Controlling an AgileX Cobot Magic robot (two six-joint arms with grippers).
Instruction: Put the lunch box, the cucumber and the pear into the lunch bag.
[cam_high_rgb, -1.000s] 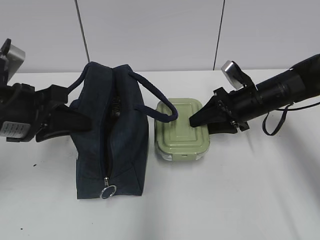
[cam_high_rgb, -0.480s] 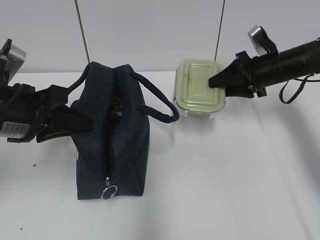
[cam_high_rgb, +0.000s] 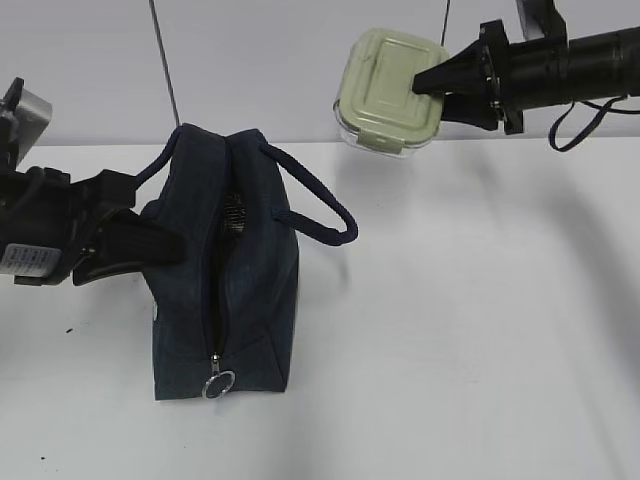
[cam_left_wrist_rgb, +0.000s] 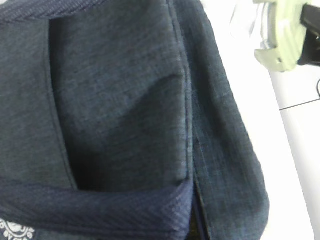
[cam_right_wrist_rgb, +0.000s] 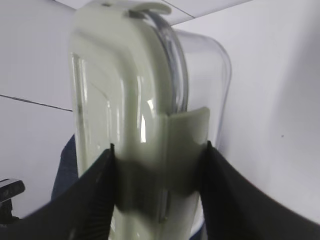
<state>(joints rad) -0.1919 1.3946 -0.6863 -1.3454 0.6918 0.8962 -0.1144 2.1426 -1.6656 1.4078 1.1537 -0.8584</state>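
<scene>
1. Nearest the exterior camera, the metal ring pull (cam_high_rgb: 217, 384) hangs at the front end of the lunch bag (cam_high_rgb: 225, 290), which stands upright on the white table (cam_high_rgb: 450, 350) left of the middle.
2. Its top zipper (cam_high_rgb: 213, 320) runs from that pull toward the back; the slit gapes a little, with a silvery patch visible inside near the far end.
3. One rolled handle (cam_high_rgb: 310, 195) arches out to the bag's right side, the other rises on its left.
4. The left gripper (cam_high_rgb: 150, 242) sits against the bag's left wall with its jaws pressed together; the left wrist view shows mostly navy fabric close up, so whether any cloth is pinched I cannot tell.
5. Farther back and up, the right gripper (cam_high_rgb: 425, 80) pinches the lunch box (cam_high_rgb: 390, 90) across its short end, one finger on the lid, one on the clear base.
6. The box hangs in the air, lid tilted toward the camera, well apart from the bag, above the table's far edge before the wall (cam_high_rgb: 280, 60).
</scene>
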